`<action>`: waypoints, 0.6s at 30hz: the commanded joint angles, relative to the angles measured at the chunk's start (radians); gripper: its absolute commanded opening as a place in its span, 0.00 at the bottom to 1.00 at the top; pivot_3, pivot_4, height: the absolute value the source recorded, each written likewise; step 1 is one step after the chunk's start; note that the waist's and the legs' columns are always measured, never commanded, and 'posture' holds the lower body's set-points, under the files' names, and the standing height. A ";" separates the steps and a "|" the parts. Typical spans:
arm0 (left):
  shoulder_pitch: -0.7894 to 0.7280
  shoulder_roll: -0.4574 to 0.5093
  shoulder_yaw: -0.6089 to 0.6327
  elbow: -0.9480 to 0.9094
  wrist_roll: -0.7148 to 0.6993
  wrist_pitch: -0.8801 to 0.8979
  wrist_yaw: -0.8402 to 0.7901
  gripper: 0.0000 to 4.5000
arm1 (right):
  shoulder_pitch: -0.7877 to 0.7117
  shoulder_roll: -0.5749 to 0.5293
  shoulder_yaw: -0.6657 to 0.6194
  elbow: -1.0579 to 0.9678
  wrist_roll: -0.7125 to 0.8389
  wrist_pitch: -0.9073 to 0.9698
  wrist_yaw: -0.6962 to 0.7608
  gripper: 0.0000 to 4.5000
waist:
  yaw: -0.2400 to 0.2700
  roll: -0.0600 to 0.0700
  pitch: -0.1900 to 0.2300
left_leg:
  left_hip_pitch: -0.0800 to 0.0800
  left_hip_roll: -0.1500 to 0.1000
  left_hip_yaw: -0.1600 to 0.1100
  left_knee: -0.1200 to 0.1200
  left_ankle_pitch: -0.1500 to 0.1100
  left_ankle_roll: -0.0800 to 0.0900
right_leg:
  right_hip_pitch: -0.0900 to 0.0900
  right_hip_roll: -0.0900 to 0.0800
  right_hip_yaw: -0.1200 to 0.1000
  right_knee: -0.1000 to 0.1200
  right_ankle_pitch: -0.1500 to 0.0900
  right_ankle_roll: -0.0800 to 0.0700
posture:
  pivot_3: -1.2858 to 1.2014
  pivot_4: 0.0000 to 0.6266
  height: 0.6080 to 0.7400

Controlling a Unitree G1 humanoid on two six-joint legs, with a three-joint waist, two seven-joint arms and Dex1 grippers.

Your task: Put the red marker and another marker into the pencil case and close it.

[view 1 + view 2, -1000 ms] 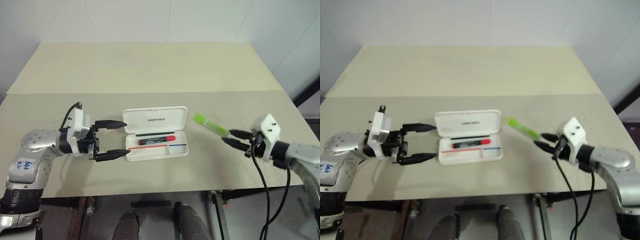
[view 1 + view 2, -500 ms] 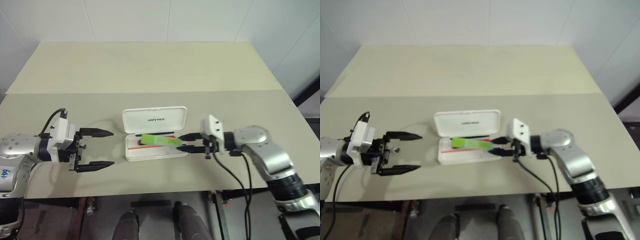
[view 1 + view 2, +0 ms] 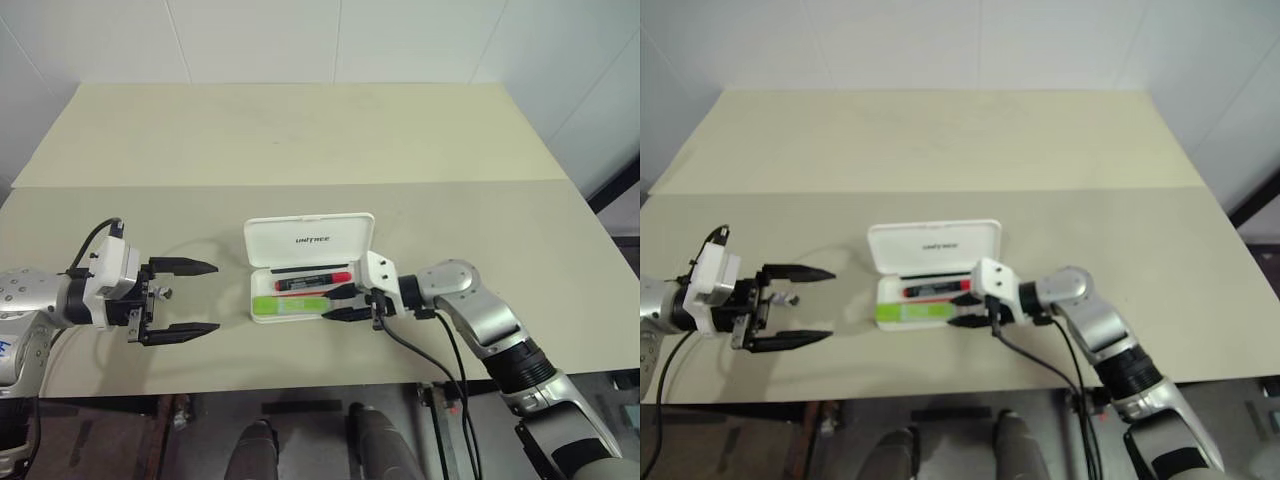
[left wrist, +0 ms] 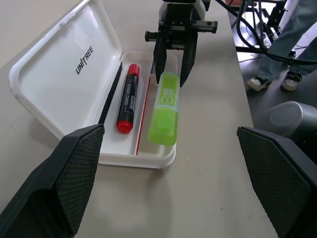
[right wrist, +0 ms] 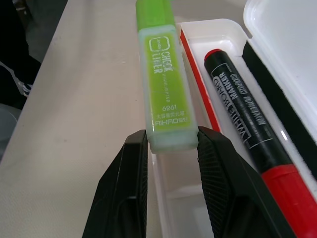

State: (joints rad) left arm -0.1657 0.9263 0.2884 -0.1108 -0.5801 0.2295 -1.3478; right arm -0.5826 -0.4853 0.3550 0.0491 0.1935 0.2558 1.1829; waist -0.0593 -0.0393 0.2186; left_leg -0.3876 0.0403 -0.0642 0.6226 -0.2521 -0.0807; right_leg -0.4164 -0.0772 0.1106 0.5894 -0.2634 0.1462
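Observation:
The white pencil case (image 3: pixel 272 242) lies open mid-table with its lid tipped back. Inside its tray rests the red marker (image 3: pixel 313 280), black-barrelled with a red cap. The other marker, a lime-green highlighter (image 3: pixel 288 305), stretches along the tray's front edge, and I cannot tell whether it rests on the rim. My right gripper (image 5: pixel 171 136) is shut on the highlighter's end and reaches in from the case's right side. My left gripper (image 3: pixel 216 296) stands open and holds nothing, a short way left of the case.
The beige table (image 3: pixel 300 150) has a seam across its middle, and its front edge runs just below both arms. In the left wrist view a person's legs and shoes (image 4: pixel 277 54) and cables show beyond the table's right side.
My right gripper carried the green highlighter leftward and down from the table's right side to the case's tray. My left gripper drew back to the left, away from the case.

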 commanded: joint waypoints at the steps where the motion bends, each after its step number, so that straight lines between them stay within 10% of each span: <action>1: -0.004 0.021 0.030 -0.034 -0.010 0.002 0.007 1.00 | -0.016 0.005 0.006 0.010 -0.013 -0.035 0.019 0.24 | 0.000 0.000 0.000 | 0.000 0.000 0.000 0.000 0.000 0.000 | 0.000 0.000 0.000 0.000 0.000 0.000 | 0.52 0.24 1.00; 18: -0.002 -0.004 0.020 -0.070 -0.020 0.018 0.053 1.00 | -0.092 0.011 0.013 0.152 -0.051 -0.095 0.086 0.24 | -0.002 0.000 0.000 | 0.001 0.000 0.000 0.001 0.000 0.000 | 0.000 0.000 0.000 0.002 0.000 0.000 | 0.52 0.24 1.00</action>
State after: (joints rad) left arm -0.1659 0.9211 0.2889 -0.1502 -0.5838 0.2492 -1.3012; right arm -0.6640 -0.4714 0.3694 0.1853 0.1610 0.1624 1.2707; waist -0.0608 -0.0393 0.2186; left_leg -0.3867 0.0403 -0.0642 0.6235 -0.2519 -0.0808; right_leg -0.4161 -0.0771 0.1107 0.5910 -0.2634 0.1466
